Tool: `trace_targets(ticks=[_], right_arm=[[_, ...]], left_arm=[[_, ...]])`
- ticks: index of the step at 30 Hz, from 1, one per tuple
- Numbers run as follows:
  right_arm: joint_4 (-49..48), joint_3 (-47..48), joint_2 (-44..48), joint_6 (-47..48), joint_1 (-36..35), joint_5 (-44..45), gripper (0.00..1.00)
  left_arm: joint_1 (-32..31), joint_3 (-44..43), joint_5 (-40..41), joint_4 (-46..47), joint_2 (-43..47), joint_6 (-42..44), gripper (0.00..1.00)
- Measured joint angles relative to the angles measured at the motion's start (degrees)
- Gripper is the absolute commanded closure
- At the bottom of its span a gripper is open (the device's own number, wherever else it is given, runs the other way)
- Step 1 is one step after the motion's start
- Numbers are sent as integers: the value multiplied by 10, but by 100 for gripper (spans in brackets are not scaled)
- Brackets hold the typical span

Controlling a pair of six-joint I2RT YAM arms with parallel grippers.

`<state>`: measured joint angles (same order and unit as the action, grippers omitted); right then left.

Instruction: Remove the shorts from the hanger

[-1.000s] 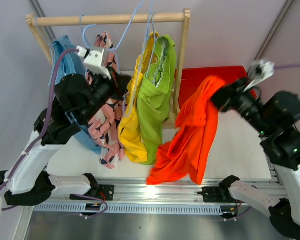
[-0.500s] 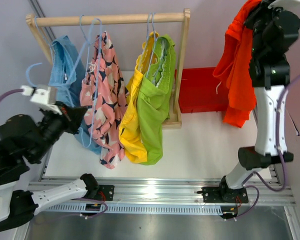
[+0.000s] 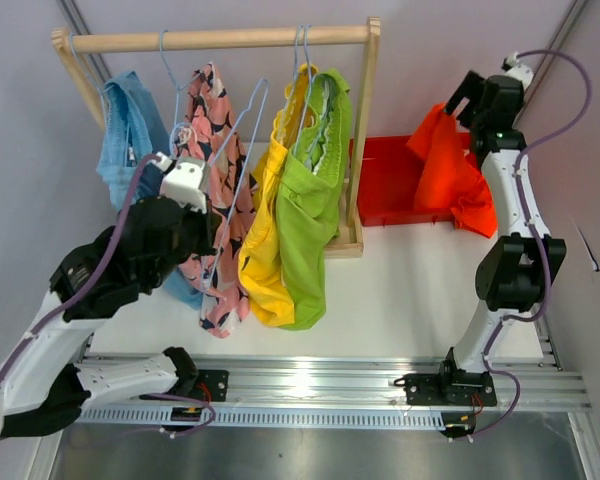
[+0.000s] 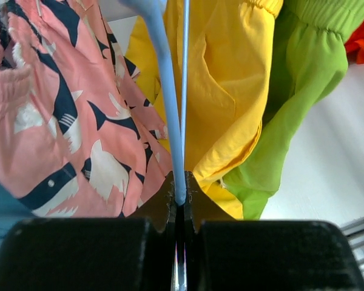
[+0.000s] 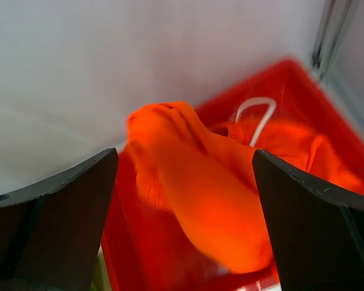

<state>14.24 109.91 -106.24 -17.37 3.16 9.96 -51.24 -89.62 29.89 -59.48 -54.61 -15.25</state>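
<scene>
**Dropped orange shorts (image 3: 450,165) into red bin (image 3: 388,192)**

Swung the right gripper (image 5: 183,154) down from high at the right edge, orange pair in its grip half a second ago, to a spot above the bin at the table's far right. Spread its fingers (image 5: 54,212) wide apart, with nothing between them. Let go of the orange pair, which is still falling into the bin. Blurred in the wrist view, with a white cord loop (image 5: 255,115) showing on top.

Brought the left gripper (image 4: 179,199) back in from the far left to just in front of the pink shorts (image 3: 220,270) with their navy print. Pinched its fingers tight together on a light blue hanger (image 4: 168,121). Slanted that hanger up and to the right, between the pink pair and the yellow shorts (image 3: 260,270).

Kept four pairs hanging from the wooden rack (image 3: 220,40). From left to right: light blue shorts (image 3: 125,130), then the pink pair, then the yellow pair, then lime green shorts (image 3: 310,220) beside the rack's right post. Yellow and lime green touching each other, both reaching down over the white table (image 3: 420,290).
</scene>
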Motion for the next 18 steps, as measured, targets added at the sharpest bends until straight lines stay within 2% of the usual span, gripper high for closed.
trace_targets(ticks=[4,8,11,18], right_arm=[[14,-90,3,-42,-7,-14,1],[-17,-312,74,-78,-19,-38,1],[-22,-439,145,-101,-30,-54,0],[-70,-546,337,-118,-66,-66,1]], left_arm=[[10,-11,9,19,-47,10,100],[50,-33,-2,45,-106,28,100],[96,-72,-12,61,-160,43,100],[180,-205,-42,117,-281,68,100]])
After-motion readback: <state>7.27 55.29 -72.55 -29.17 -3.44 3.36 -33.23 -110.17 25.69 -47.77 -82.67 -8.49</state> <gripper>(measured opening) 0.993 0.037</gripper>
